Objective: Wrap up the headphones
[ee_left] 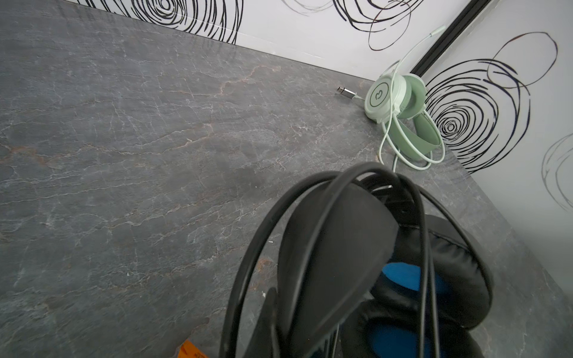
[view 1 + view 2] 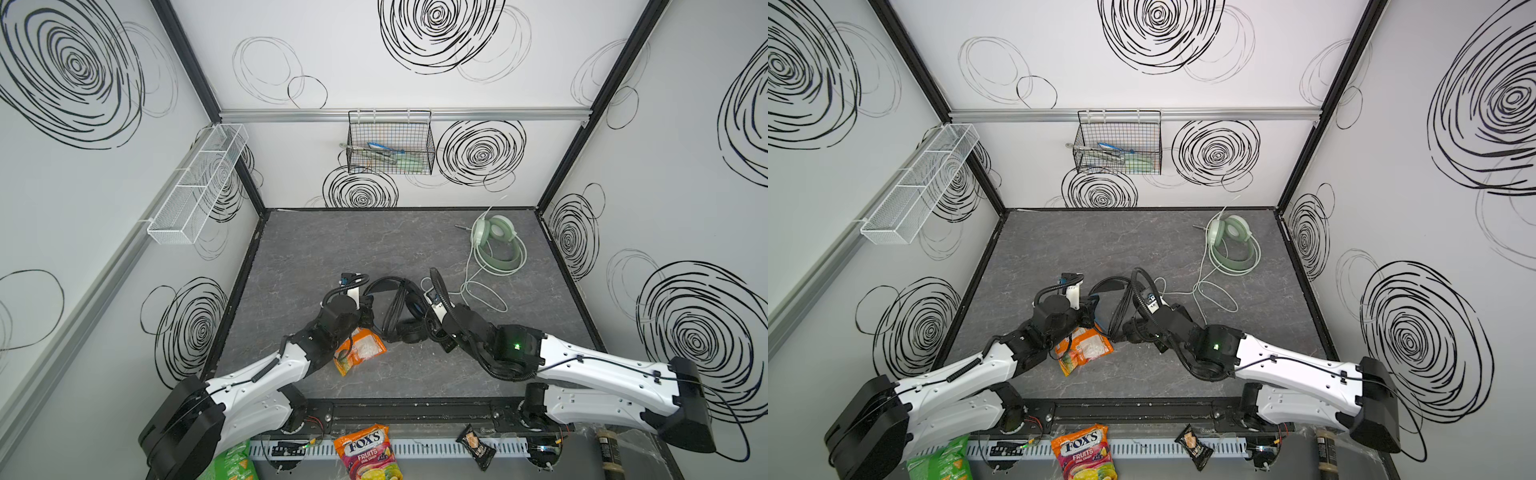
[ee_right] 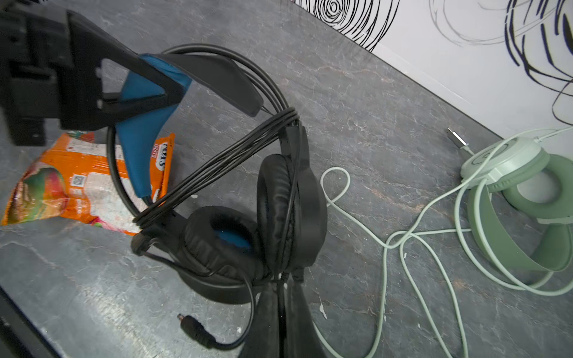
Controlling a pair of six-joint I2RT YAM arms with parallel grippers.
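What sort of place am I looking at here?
Probably a robot test booth: two arms bolted at a grey tabletop, white swirl-printed walls boxing it in, wire basket hung on a rail.

A robotics lab test cell: swirl-printed wall panels (image 2: 415,89) on black framing (image 2: 189,62) enclosed a grey desk (image 2: 332,249), left arm (image 2: 257,374) and right arm (image 2: 602,368) mounted at bottom of frame.
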